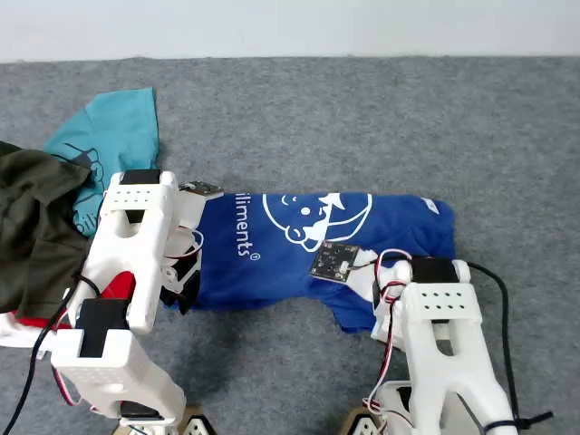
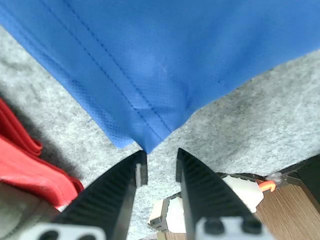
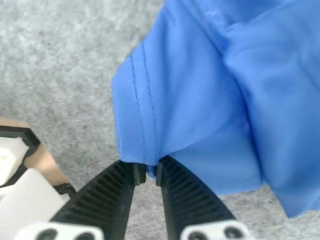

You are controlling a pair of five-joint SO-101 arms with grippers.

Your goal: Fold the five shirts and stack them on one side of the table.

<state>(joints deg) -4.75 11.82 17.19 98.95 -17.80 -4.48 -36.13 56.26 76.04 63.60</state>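
One blue shirt, a fine-mesh knit with a white cartoon print, lies folded in half across the middle of the high view on the grey felt-like table cover. Its near edge is uneven and one sleeve points to the lower right. The right gripper has its black ribbed jaws closed almost together on a small fold of the stitched hem at that lower-right part. The left gripper sits at the shirt's lower-left corner with its jaws a narrow gap apart. The pointed corner just reaches the tips and nothing is pinched. At the left of the high view a loose heap holds a teal printed shirt, a dark olive garment and a red garment. A white strip lies below them. No neat folded stack shows, so I judge the task near its start, with the blue shirt already folded in half and its sleeve now being folded in. The heap is cut off by the frame edge, and whether the white strip is a shirt cannot be told.
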